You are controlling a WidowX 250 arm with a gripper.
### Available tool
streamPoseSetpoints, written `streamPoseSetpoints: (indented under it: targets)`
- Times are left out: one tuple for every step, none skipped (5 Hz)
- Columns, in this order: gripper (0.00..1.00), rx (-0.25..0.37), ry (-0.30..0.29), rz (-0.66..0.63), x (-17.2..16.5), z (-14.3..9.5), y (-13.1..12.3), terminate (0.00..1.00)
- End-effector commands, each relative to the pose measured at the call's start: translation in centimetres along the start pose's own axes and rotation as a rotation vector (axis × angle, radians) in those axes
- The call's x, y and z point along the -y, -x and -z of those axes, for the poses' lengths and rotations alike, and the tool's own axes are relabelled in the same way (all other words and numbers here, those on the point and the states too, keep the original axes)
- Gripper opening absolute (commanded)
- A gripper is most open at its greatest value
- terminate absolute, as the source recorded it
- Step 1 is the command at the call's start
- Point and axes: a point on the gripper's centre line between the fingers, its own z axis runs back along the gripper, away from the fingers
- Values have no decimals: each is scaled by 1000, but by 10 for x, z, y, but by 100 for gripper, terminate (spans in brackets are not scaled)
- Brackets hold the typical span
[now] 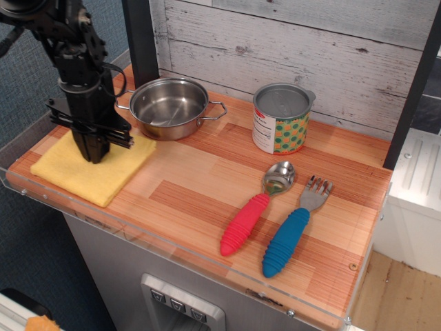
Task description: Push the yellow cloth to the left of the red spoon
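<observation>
Observation.image: yellow cloth (86, 171) directly under clenched tool (94, 155), red spoon (256, 209) well apart rightward.

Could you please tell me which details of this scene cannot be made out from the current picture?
- The cloth's part beneath the gripper is hidden by it.
- Can: the label text is too small to read.
- Steel pot: its left handle is partly hidden by the arm.
</observation>
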Motion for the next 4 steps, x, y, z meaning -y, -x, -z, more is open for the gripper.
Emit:
streamPoseSetpoints:
  targets:
    - [0,36,-1,-12,14,-4,1,0]
    - [0,33,31,-11,24,-4,3,0]
    - [0,30,31,-4,39,-3,5,0]
    - [0,31,33,35,57,-2,6,0]
